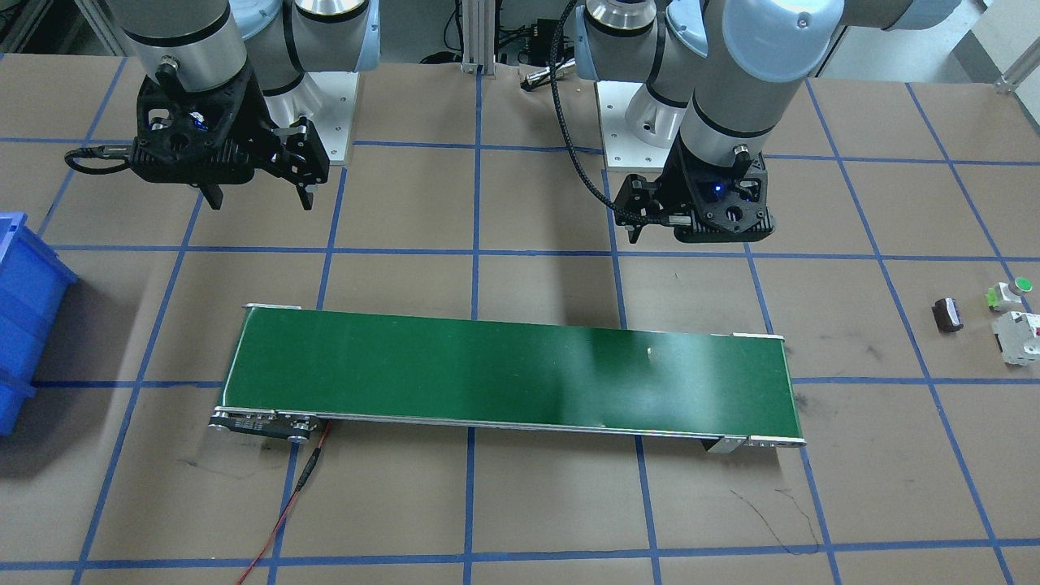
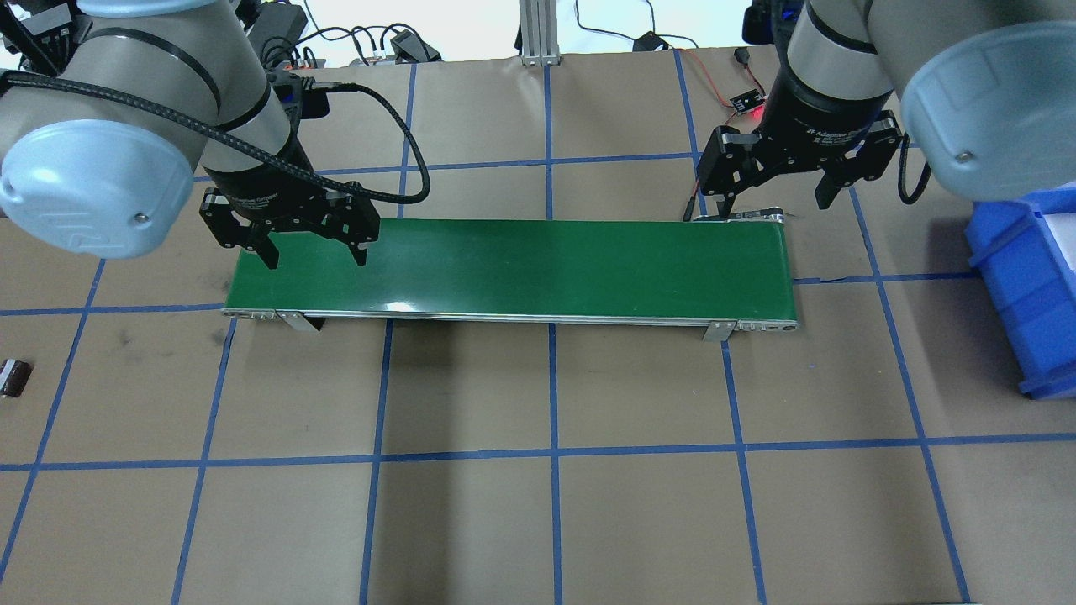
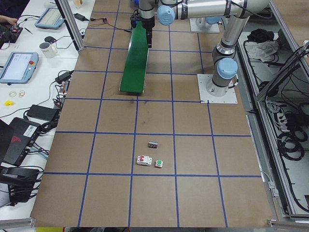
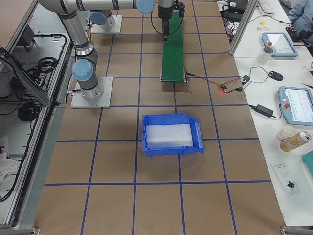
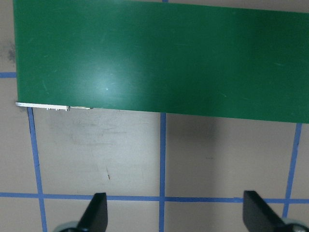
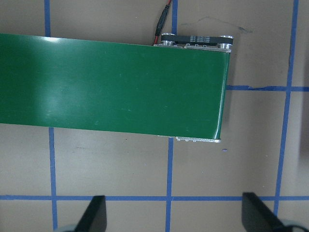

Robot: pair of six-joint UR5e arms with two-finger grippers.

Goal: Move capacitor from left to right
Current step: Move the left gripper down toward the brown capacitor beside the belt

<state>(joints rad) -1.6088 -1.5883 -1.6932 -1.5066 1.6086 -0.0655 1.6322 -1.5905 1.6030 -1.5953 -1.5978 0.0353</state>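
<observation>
The capacitor, a small dark cylinder, lies on its side on the brown table at the robot's far left. It also shows at the left edge of the overhead view and in the exterior left view. My left gripper hangs open and empty over the left end of the green conveyor belt, well away from the capacitor. My right gripper hangs open and empty over the belt's right end. Both wrist views show open fingers over belt and table, with no capacitor in them.
A white boxy switch with a red mark and a white button with a green cap sit beside the capacitor. A blue bin stands at the robot's right. A red wire runs from the belt's right end.
</observation>
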